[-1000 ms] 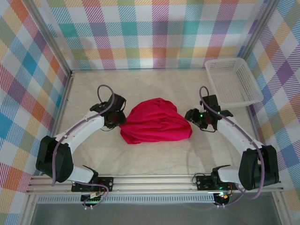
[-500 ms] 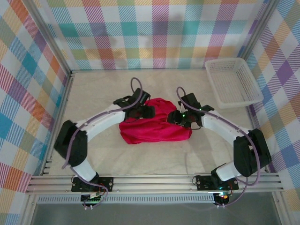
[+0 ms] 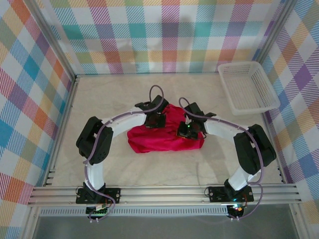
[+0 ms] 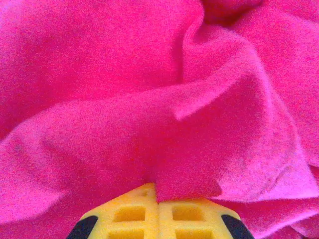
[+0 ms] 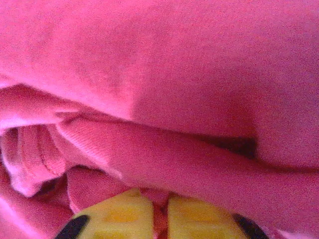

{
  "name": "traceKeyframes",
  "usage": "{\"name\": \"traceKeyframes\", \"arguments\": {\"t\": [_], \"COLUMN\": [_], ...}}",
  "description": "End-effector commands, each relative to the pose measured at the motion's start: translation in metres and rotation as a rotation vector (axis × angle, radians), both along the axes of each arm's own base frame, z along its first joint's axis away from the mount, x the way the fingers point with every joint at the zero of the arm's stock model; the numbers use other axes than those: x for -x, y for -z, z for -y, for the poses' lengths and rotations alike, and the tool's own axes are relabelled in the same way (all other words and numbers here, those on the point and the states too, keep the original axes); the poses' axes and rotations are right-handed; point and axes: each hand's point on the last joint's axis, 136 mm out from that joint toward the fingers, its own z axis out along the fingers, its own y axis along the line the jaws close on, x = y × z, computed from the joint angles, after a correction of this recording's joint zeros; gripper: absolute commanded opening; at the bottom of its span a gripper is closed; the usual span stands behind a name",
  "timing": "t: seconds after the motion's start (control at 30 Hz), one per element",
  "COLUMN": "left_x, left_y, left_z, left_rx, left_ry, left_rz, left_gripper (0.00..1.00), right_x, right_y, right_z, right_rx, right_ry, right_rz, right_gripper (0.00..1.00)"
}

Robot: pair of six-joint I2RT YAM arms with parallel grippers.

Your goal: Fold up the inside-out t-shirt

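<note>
At mid-tabletop [image 3: 149, 164], the inside-out t-shirt [image 3: 164, 138] lies bunched, long axis running left to right. Left arm [image 3: 124, 119] and right arm [image 3: 224, 127] each pinch fabric in closed jaws around its middle.

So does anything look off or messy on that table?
Only the t-shirt: it lies bunched in a wrinkly heap mid-table, not flat. The left fingers and right fingers are pinched shut on its folds. The basket stands upright; nothing spilled.

High rear overview, two wrist close-ups (all on the t-shirt [image 3: 164, 137]).
</note>
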Motion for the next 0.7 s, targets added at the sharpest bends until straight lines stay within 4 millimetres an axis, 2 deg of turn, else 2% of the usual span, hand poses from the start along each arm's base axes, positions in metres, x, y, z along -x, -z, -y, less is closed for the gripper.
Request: {"name": "traceKeyframes", "arguments": {"t": [0.0, 0.13, 0.2, 0.27, 0.33, 0.4, 0.5, 0.6, 0.67], "left_x": [-0.013, -0.032, -0.042, -0.049, -0.051, -0.052, -0.049, -0.045, -0.043], "left_y": [-0.046, -0.122, -0.161, -0.190, -0.211, -0.219, -0.210, -0.186, -0.161], "left_z": [-0.014, -0.028, -0.045, -0.066, -0.089, -0.115, -0.147, -0.161, -0.166], "left_rx": [-0.079, -0.061, -0.034, -0.004, 0.024, 0.037, 0.063, 0.098, 0.087], "left_ry": [-0.037, -0.071, -0.121, -0.178, -0.235, -0.295, -0.374, -0.421, -0.441], "left_rz": [0.080, 0.173, 0.221, 0.258, 0.289, 0.303, 0.289, 0.246, 0.208], "left_gripper": [0.00, 0.00, 0.00, 0.00, 0.00, 0.00, 0.00, 0.00, 0.00], "right_x": [-0.017, -0.027, -0.028, -0.025, -0.019, -0.012, -0.001, 0.003, 0.001], "right_y": [-0.027, -0.064, -0.078, -0.085, -0.086, -0.080, -0.064, -0.048, -0.037], "right_z": [0.002, 0.021, 0.036, 0.051, 0.070, 0.091, 0.119, 0.137, 0.142], "right_rx": [0.036, 0.111, 0.133, 0.142, 0.159, 0.177, 0.181, 0.190, 0.191], "right_ry": [0.002, -0.002, 0.009, 0.027, 0.055, 0.095, 0.158, 0.201, 0.222], "right_rz": [0.088, 0.196, 0.236, 0.256, 0.260, 0.252, 0.221, 0.186, 0.150], "right_gripper": [0.00, 0.00, 0.00, 0.00, 0.00, 0.00, 0.00, 0.00, 0.00]}}
